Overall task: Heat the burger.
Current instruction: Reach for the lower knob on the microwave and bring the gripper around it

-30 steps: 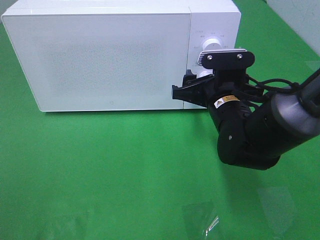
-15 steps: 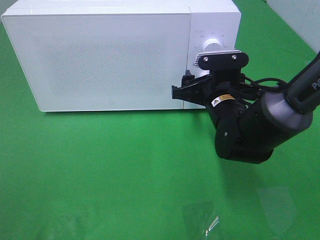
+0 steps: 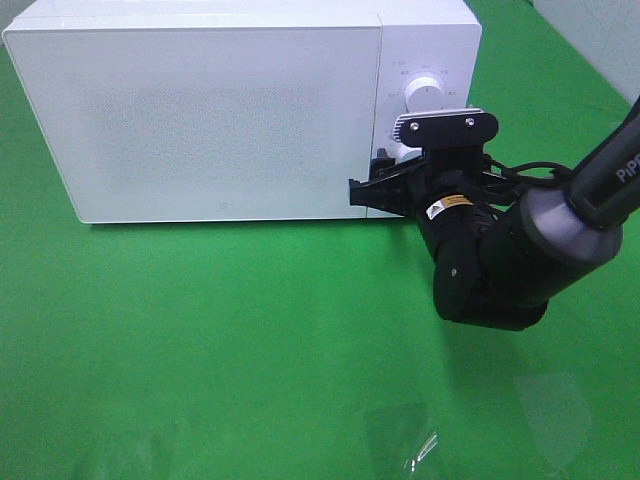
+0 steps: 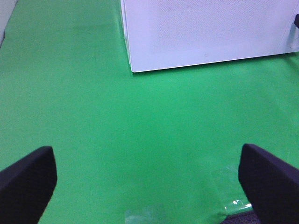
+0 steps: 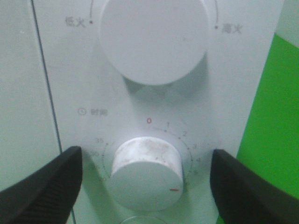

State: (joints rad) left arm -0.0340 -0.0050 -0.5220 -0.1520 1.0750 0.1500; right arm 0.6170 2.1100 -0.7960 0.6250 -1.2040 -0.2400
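Note:
The burger is out of view; the white microwave (image 3: 220, 110) stands at the back with its door shut. My right gripper (image 3: 385, 178) is at the control panel on the microwave's right end. In the right wrist view it (image 5: 147, 179) is open, one finger on each side of the lower timer knob (image 5: 147, 172) and apart from it. The knob's red mark points down and to the right. The larger power knob (image 5: 154, 37) sits above it. My left gripper (image 4: 147, 186) is open and empty over the green cloth, facing the microwave (image 4: 205, 28).
A green cloth (image 3: 200, 340) covers the table. A scrap of clear plastic (image 3: 405, 440) lies near the front edge; it also shows in the left wrist view (image 4: 231, 205). The right arm (image 3: 520, 260) reaches in from the right.
My right gripper has dropped slightly along the control panel, so the upper knob now shows fully above the wrist. The microwave has not moved.

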